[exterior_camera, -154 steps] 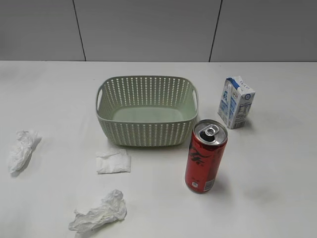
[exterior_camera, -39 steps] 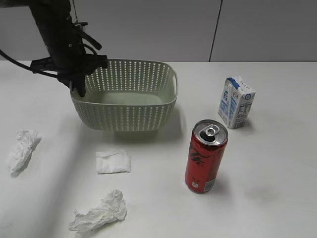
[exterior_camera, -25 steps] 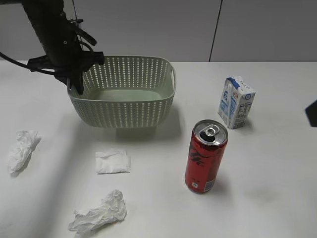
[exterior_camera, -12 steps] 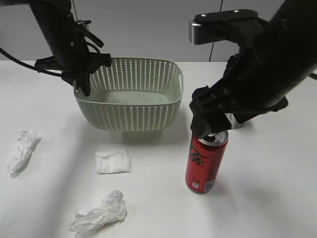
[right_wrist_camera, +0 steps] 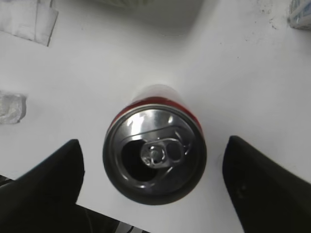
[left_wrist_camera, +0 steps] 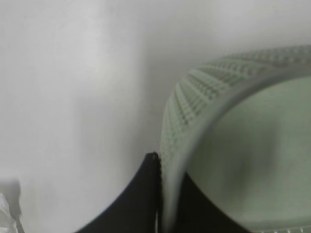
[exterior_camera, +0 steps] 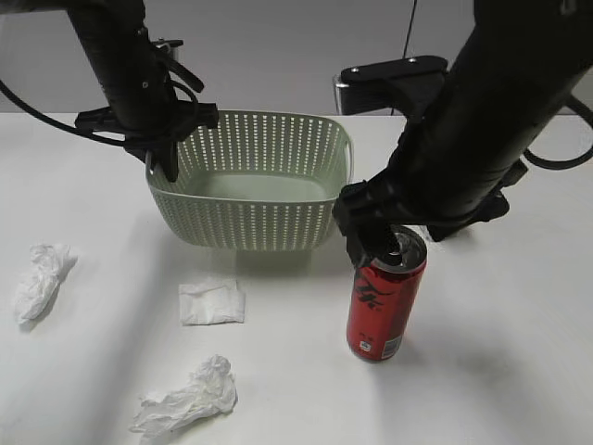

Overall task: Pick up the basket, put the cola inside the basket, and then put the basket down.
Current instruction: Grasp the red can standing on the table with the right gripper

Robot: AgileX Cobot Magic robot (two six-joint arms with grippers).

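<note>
The pale green slotted basket (exterior_camera: 248,190) hangs above the table at back centre, casting a shadow below. My left gripper (exterior_camera: 165,159) is shut on its left rim; the left wrist view shows the rim (left_wrist_camera: 187,126) pinched between the black fingers (left_wrist_camera: 138,199). The red cola can (exterior_camera: 384,295) stands upright on the table at front right. My right gripper (exterior_camera: 382,243) hovers right above its top, open. In the right wrist view the silver pull-tab top (right_wrist_camera: 154,154) lies between the two spread fingers (right_wrist_camera: 53,174), clear of both.
A blue-and-white carton sits behind the right arm, mostly hidden; its corner shows in the right wrist view (right_wrist_camera: 300,13). A flat tissue (exterior_camera: 211,302) and crumpled tissues (exterior_camera: 183,399) (exterior_camera: 39,280) lie at front left. A grey panelled wall runs along the back.
My left gripper has carried the lifted basket slightly rightward. My right arm came in from the right and dropped lower, directly over the cola.
</note>
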